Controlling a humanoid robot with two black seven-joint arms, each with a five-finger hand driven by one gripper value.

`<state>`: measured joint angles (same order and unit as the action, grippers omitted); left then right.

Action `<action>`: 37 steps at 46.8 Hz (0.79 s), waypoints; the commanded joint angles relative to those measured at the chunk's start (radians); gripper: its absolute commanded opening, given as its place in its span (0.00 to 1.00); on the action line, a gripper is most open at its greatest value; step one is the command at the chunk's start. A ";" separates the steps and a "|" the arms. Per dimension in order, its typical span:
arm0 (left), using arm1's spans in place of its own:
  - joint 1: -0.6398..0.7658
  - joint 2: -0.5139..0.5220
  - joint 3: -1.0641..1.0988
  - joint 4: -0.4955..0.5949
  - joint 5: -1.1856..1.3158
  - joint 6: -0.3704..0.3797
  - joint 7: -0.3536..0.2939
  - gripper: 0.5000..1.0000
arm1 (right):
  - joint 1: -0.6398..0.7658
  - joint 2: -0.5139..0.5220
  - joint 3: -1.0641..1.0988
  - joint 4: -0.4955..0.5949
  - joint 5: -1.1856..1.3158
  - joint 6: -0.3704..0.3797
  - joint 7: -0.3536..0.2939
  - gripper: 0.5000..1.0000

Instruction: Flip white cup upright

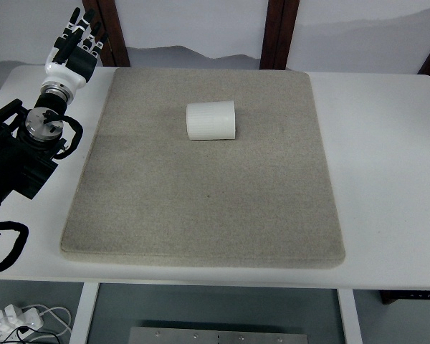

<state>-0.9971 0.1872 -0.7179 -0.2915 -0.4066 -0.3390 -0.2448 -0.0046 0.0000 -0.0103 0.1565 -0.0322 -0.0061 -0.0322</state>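
A white ribbed cup (211,120) lies on its side on the grey felt mat (201,208), toward the mat's far middle. My left hand (75,44) is raised at the far left corner of the table, left of the mat and well away from the cup. Its fingers are straight and relaxed, holding nothing. The black left arm runs in from the left edge. No right arm or hand shows.
The mat lies on a white table (387,179), with bare tabletop to its right. Dark wooden posts (281,32) stand behind the table's far edge. Cables and a plug (14,319) lie on the floor at the lower left.
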 commanded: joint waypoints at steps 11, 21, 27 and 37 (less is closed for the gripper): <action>-0.005 0.000 0.000 0.002 -0.005 -0.008 0.001 0.99 | 0.000 0.000 0.000 0.000 0.000 0.000 0.000 0.90; -0.015 0.008 0.000 0.008 -0.008 -0.009 0.002 0.99 | 0.000 0.000 0.001 0.000 0.000 0.000 0.000 0.90; -0.023 0.011 0.000 0.002 0.002 -0.011 0.001 0.99 | 0.000 0.000 0.001 0.000 0.000 0.000 0.000 0.90; -0.052 0.020 0.015 0.011 0.020 -0.012 0.001 0.99 | 0.000 0.000 0.000 0.000 0.000 0.000 0.000 0.90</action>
<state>-1.0451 0.2007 -0.7032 -0.2824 -0.3984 -0.3514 -0.2438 -0.0046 0.0000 -0.0102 0.1565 -0.0322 -0.0061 -0.0322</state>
